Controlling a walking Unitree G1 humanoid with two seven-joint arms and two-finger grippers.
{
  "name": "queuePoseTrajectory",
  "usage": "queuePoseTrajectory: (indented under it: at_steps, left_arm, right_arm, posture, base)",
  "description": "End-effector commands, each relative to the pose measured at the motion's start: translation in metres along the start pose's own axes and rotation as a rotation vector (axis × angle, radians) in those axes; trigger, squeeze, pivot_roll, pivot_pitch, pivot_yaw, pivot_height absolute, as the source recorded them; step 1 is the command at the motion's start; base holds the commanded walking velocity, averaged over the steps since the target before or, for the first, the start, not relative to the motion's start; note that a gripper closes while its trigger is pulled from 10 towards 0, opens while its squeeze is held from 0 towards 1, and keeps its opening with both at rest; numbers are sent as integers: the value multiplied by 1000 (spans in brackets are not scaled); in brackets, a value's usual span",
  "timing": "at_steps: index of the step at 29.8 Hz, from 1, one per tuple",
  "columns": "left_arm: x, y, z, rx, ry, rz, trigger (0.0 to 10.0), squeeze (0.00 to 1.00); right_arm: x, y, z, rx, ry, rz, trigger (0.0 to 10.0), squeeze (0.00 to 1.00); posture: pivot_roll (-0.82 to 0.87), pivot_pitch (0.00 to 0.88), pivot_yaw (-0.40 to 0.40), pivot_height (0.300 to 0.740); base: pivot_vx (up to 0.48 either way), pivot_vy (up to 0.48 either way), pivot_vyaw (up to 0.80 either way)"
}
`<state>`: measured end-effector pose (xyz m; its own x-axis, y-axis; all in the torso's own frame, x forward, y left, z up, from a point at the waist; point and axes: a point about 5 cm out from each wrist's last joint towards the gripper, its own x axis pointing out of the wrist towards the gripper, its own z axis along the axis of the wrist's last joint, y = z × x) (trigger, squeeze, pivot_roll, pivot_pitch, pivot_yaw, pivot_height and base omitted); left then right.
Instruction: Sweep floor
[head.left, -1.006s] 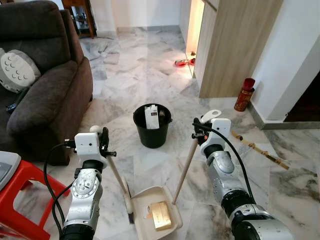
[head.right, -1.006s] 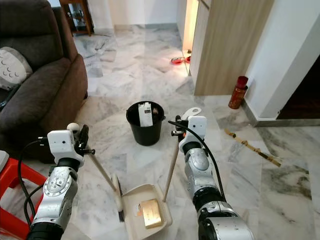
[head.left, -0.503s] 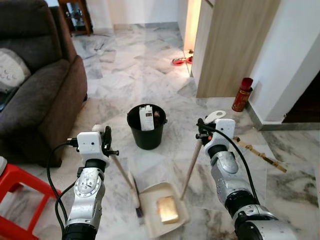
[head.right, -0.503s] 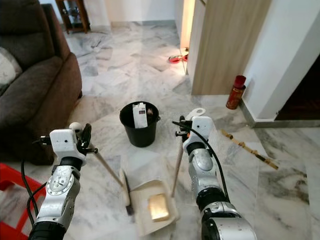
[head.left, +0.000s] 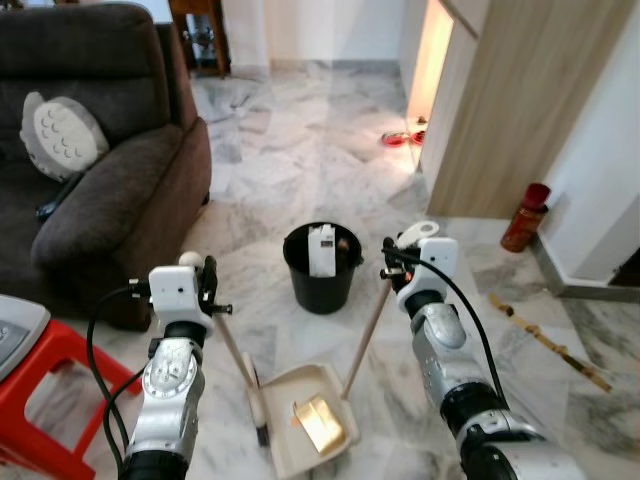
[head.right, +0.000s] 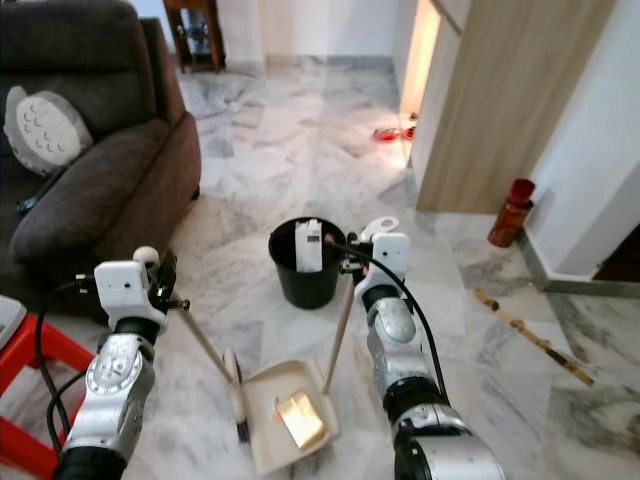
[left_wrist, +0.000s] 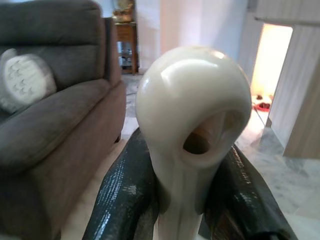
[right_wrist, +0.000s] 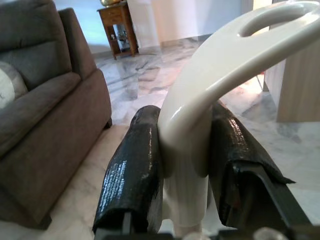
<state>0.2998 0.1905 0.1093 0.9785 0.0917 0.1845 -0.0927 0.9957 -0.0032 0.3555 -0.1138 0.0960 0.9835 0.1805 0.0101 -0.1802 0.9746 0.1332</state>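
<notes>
My left gripper (head.left: 206, 288) is shut on the cream knob end of a long-handled brush (head.left: 236, 357), whose head (head.left: 261, 418) rests on the marble floor beside a cream dustpan (head.left: 281, 443). My right gripper (head.left: 394, 268) is shut on the looped top of the dustpan's long wooden handle (head.left: 364, 336). A tan packet (head.left: 318, 425) lies in the pan. In the left wrist view black fingers (left_wrist: 124, 200) clamp the knob (left_wrist: 192, 110). In the right wrist view fingers (right_wrist: 132, 175) clamp the loop (right_wrist: 225, 75).
A black bucket (head.left: 302, 276) holding a white carton stands just beyond the dustpan. A dark sofa (head.left: 120, 200) with a round cushion (head.left: 62, 135) is on the left, a red stool (head.left: 45, 365) at near left. A wooden cabinet (head.left: 520, 120), a red canister (head.left: 525, 215) and a stick (head.left: 545, 340) are on the right.
The head camera has swung, shifting the whole scene right and showing more of the sofa. Both grippers keep their hold; brush and dustpan stay together on the floor.
</notes>
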Motion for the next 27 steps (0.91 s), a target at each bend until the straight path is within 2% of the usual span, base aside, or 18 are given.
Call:
queuePoseTrajectory:
  at_steps: [1,9,27]
  left_arm:
    - [5,-11,12,-21,-59,-29,10000,0]
    - [5,-11,13,-21,-62,-29,10000,0]
    - [5,-10,14,-25,-76,-21,10000,0]
  right_arm:
    - [4,-10,14,6,-54,-27,10000,0]
    - [4,-10,14,5,-53,-27,10000,0]
    - [8,-13,24,-1,-81,-46,10000,0]
  posture:
    - [0,0,23,740]
    - [1,0,23,740]
    - [4,0,17,740]
  base:
    - [379,0,0]
    - [381,0,0]
    - [0,0,0]
